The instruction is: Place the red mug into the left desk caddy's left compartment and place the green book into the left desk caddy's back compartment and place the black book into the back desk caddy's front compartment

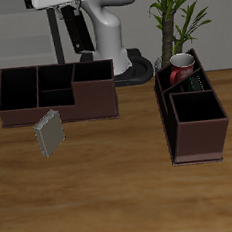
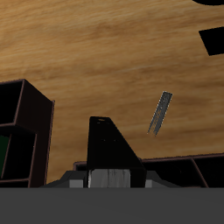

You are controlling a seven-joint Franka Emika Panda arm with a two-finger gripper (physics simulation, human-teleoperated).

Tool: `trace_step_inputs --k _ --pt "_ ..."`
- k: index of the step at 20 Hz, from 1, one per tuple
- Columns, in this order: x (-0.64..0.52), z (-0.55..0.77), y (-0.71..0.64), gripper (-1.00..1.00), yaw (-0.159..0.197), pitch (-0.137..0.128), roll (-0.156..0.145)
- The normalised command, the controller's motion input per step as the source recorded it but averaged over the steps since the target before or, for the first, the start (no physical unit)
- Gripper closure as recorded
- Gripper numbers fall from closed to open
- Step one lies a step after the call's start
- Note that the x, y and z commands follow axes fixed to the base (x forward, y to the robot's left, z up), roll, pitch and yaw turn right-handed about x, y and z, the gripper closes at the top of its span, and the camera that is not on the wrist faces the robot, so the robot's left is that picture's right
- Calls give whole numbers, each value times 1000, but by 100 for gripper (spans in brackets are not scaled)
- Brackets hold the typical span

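Note:
The red mug (image 1: 182,65) stands inside the left desk caddy (image 1: 198,140), in a compartment at its far end. The green book (image 1: 196,81) lies in the narrow compartment beside the mug; a green patch (image 2: 5,150) of it shows in the wrist view inside the caddy's wall (image 2: 37,118). A grey book (image 1: 50,134) stands tilted on the table in front of the back desk caddy (image 1: 59,109), also seen as a thin grey slab (image 2: 159,114). My gripper (image 1: 79,43) (image 2: 105,124) hangs high above the back caddy, fingers closed, holding the black book.
A potted plant (image 1: 178,12) stands behind the left desk caddy. The robot's base (image 1: 133,61) sits between the two caddies at the back. The back caddy's compartments hold nothing that I can see.

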Motion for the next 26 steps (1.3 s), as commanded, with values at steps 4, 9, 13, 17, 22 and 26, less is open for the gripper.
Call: trace_step_inputs --k 4,9,13,17,22,26 --pt "-313 743 -140 100 5 -90 -7" --pt "-60 188 -453 100 83 68 -85" --pt "81 188 -510 100 26 105 -107" --pt "366 119 -662 100 103 153 -179" --pt "394 -142 -644 100 18 289 -62" --pt "54 -306 -171 100 -2 239 44"
